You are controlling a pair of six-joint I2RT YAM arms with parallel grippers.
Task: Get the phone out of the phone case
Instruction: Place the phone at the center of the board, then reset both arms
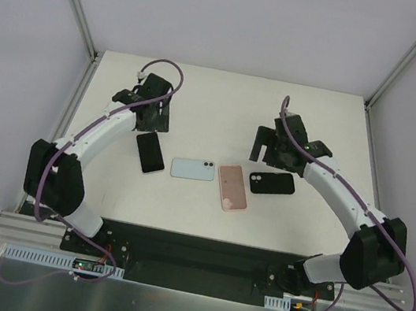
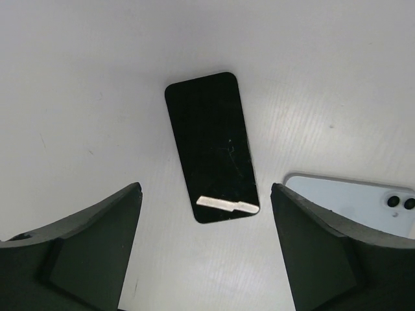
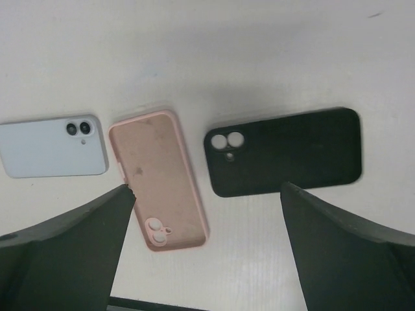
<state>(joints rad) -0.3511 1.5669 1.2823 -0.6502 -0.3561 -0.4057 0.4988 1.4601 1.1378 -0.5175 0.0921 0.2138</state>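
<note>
Top cam high at near edge, looking down on whole tabletop [image 1: 222,118], wrist cams close, downward, both sharing pale-blue phone [image 2: 363,197].

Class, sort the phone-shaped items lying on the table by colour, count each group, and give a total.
Black: 2 (glossy black phone, black case)
Light blue: 1 (light blue phone)
Pink: 1 (pink case)
Total: 4
</note>
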